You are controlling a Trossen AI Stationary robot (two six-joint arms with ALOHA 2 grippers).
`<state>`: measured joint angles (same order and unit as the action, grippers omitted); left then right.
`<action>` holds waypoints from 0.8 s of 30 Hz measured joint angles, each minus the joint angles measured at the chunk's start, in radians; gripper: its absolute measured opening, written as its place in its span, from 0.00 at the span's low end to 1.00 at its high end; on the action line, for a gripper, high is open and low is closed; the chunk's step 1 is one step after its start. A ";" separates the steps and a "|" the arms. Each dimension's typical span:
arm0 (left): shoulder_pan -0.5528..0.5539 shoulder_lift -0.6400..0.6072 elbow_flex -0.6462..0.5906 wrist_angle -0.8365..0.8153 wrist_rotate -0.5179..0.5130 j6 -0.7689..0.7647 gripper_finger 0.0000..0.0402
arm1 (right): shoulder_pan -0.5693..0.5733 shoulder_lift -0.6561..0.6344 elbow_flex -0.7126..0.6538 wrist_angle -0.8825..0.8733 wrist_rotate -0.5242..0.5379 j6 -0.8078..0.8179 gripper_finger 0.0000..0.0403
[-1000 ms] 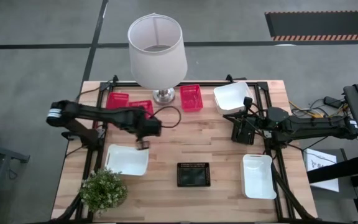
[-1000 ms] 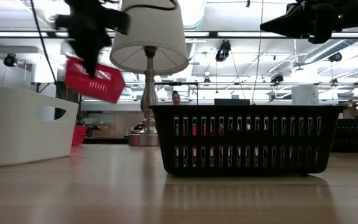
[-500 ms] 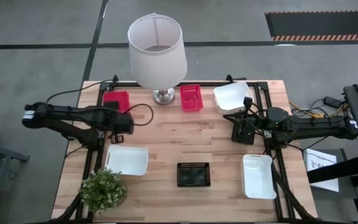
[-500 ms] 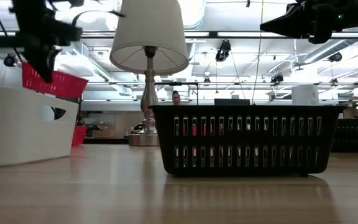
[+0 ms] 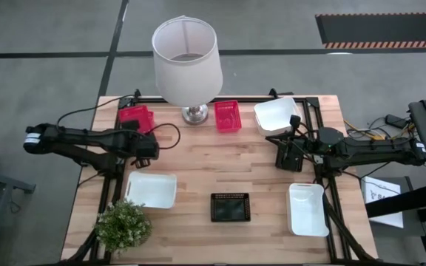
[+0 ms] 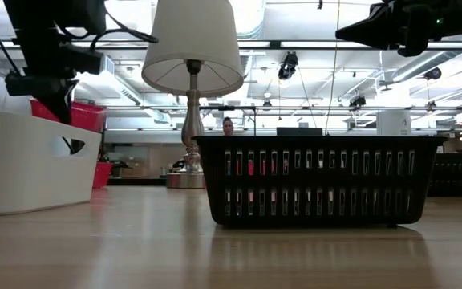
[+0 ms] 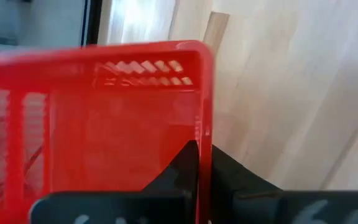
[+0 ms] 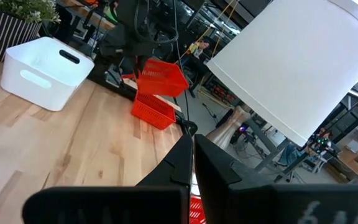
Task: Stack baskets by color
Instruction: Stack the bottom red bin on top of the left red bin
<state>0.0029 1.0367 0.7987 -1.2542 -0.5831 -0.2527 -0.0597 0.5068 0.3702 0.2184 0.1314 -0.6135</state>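
From above, my left fingers [image 5: 148,148] grip a red basket [image 5: 136,114] at ten o'clock on the surface [image 5: 220,166], above another red one. My right fingers [image 5: 287,159] hang clenched and empty at three o'clock. At surface level, the held red basket hangs behind a white basket [image 6: 30,160]; a black basket [image 6: 319,181] stands centre.

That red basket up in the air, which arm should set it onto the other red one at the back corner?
The left. Its end effector is shut on the rim of the lifted red basket, above the red basket on the table. The right end effector is shut, empty, across the table.
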 joint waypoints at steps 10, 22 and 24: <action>0.046 0.062 -0.007 0.019 0.002 -0.029 0.00 | 0.000 0.000 0.000 -0.001 0.000 0.009 0.02; 0.137 0.180 -0.015 0.019 0.002 -0.104 0.00 | 0.000 0.000 0.000 -0.005 0.000 0.007 0.02; 0.148 0.197 -0.015 0.020 0.002 -0.103 0.00 | 0.000 0.000 0.000 -0.005 0.000 0.007 0.02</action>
<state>0.1508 1.2339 0.7837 -1.2343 -0.5815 -0.3556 -0.0597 0.5072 0.3702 0.2138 0.1314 -0.6064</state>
